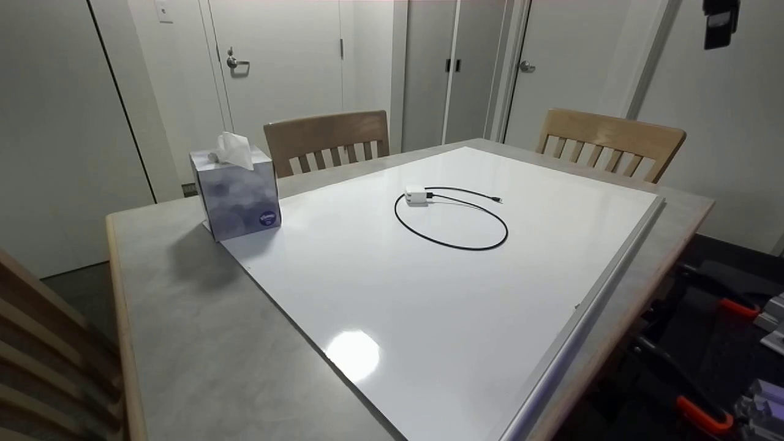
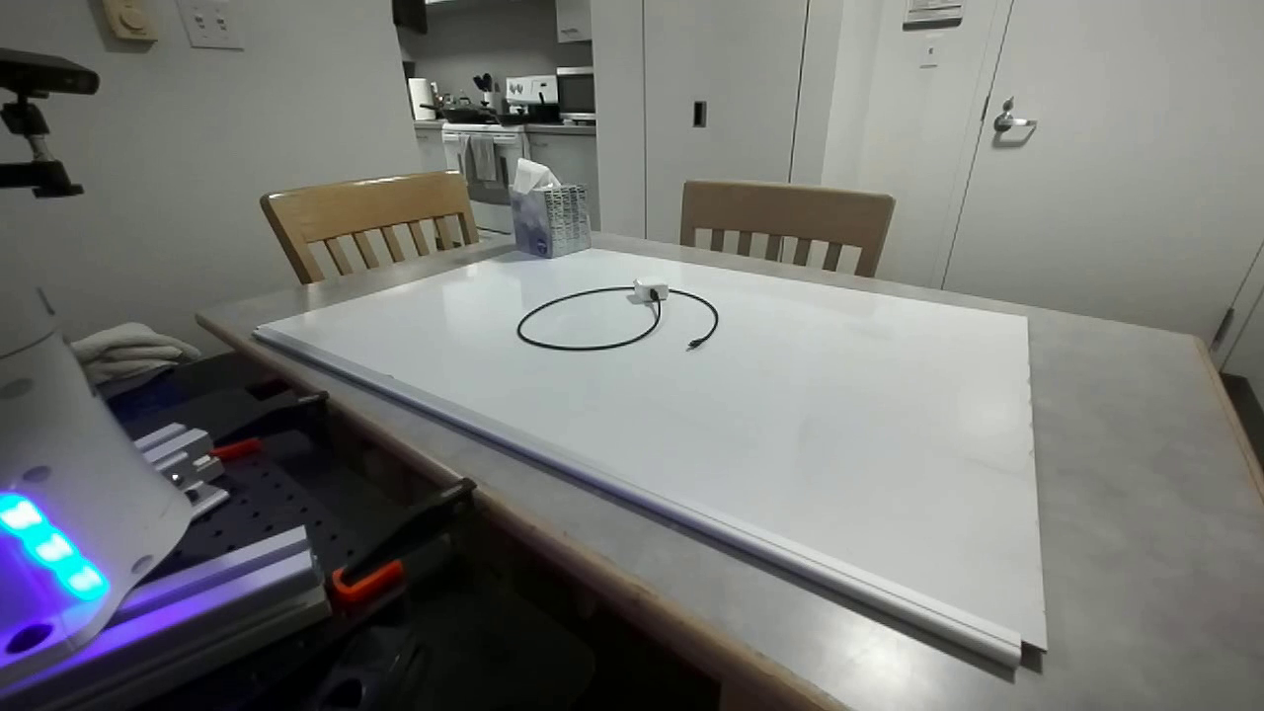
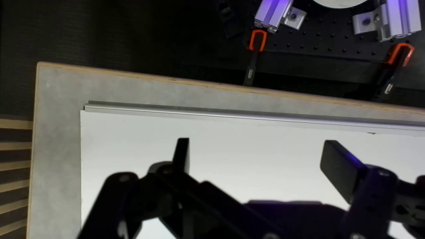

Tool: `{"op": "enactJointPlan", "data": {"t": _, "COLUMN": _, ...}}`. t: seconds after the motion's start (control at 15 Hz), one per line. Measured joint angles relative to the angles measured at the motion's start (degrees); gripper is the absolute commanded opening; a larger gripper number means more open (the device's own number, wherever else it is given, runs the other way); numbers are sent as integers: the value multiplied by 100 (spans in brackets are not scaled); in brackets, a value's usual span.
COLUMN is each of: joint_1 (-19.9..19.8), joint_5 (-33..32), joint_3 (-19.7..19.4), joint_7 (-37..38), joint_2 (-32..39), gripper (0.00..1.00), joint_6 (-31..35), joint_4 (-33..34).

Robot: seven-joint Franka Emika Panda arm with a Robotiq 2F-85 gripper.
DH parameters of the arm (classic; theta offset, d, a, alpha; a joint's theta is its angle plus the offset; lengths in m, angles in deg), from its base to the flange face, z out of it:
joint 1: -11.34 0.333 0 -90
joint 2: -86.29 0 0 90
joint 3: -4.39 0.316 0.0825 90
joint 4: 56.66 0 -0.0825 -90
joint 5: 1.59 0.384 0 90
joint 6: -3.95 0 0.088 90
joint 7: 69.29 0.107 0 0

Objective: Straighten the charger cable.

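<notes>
Cable point(image 1: 468, 248) in loose black loop.

Both exterior views slant down across the counter point(image 1: 196, 331) from different places, sharing whiteboard point(image 2: 839, 444), charger cable point(image 1: 471, 248) and tissue box point(image 1: 242, 202), an exterior view reaching back to a stove point(image 2: 510, 163), while the wrist view looks steeply down, close behind the pincer point(image 3: 257, 152), onto whiteboard and counter.
</notes>
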Motion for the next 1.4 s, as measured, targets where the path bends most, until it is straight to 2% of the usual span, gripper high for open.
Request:
{"op": "enactJointPlan", "data": {"t": 0.33, "joint_1": 26, "joint_5": -91, "joint_3": -105, "joint_7": -82, "joint_2": 4, "gripper": 100, "joint_6": 72, "joint_4": 1}}
{"op": "enactJointPlan", "data": {"t": 0.73, "joint_1": 26, "joint_5": -700, "joint_3": -657, "joint_7": -814, "joint_2": 263, "gripper": 100, "joint_6": 788, "joint_4": 31}}
{"op": "enactJointPlan", "data": {"t": 1.07, "joint_1": 27, "joint_5": -1026, "joint_3": -1122, "joint_7": -1816, "joint_2": 901, "gripper": 100, "joint_6": 2239, "joint_4": 197}}
{"op": "enactJointPlan", "data": {"t": 1.4, "joint_1": 31, "joint_5": -840, "joint_3": -1410, "joint_7": -2678, "joint_2": 1755, "gripper": 100, "joint_6": 4069, "joint_4": 404}}
